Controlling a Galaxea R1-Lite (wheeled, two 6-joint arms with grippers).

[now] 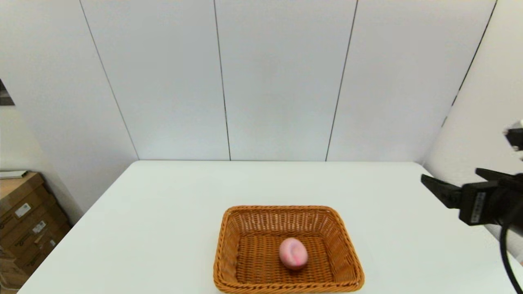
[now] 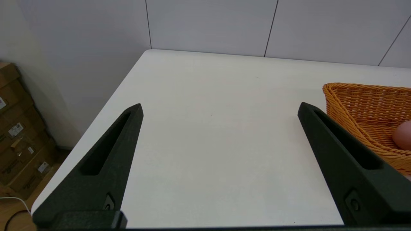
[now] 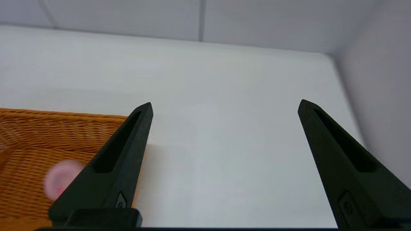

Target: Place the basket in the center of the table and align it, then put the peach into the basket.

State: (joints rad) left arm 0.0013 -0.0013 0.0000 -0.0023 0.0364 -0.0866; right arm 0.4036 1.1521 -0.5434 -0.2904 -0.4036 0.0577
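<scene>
The peach (image 1: pixel 293 253) lies inside the basket (image 1: pixel 249 212) at lower centre of the tabletop (image 1: pixel 163 212), so the job looks done. The right gripper (image 1: pixel 449 185), fingers spread and empty, hangs at right; the left gripper (image 2: pixel 220 107) likewise gapes, holding nothing.

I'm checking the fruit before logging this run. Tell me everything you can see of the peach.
The peach is a small roundish, slightly egg-shaped fruit, pale pink with a deeper pink streak on its front. Its skin looks smooth and matte. It lies loose on the woven floor of the basket, near the middle and slightly right, clear of the walls. Nothing else touches it: both tools are open and away from it, the right tool off to the side above the table.
</scene>
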